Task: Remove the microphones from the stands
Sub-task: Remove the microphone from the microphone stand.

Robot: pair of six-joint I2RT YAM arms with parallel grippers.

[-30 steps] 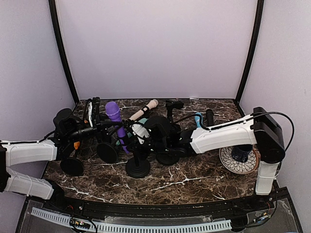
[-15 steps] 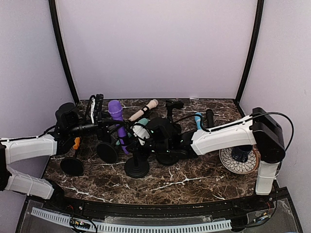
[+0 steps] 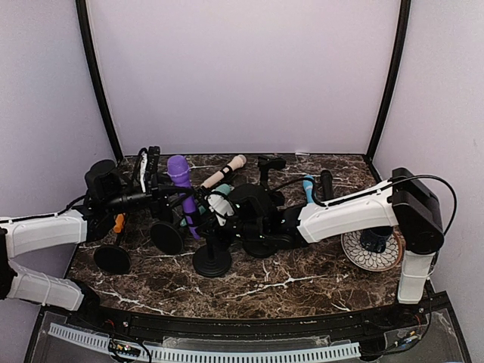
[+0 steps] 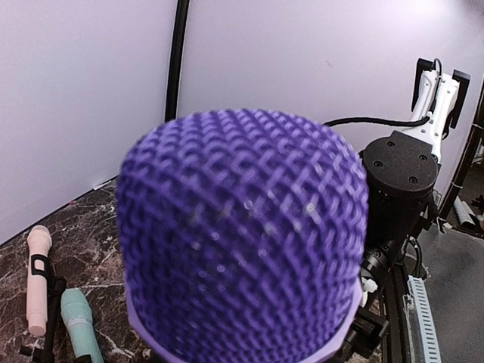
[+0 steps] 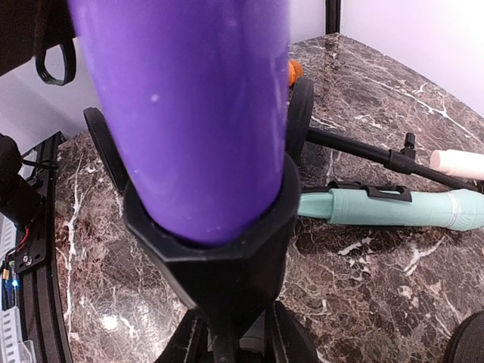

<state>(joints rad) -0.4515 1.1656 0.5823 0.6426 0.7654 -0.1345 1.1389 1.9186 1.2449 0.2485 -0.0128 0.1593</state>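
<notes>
The purple microphone point(image 3: 181, 195) sits tilted in the black clip point(image 5: 215, 249) of its stand point(image 3: 213, 262), left of the middle of the marble table point(image 3: 302, 283) and not yet out. The right gripper point(image 5: 236, 345) has its 2 fingers close on either side of the stand's stem just below the clip. We read that as a clamp on the stand, though the bottom edge of the wrist view cuts off the contact itself. The left gripper point(image 3: 159, 199) is up by the microphone's head end. Its wrist camera is filled with purple mesh and shows no fingers, so we cannot tell whether its jaws are closed on the body or apart.

For this step we would hold the stand firm with the right arm so the base neither lifts nor tips. We would draw the microphone along its own axis — out through the clip's mouth — rather than prying sideways. A teal microphone point(image 5: 393, 208) lies just beside, so the exit path should stay high.
</notes>
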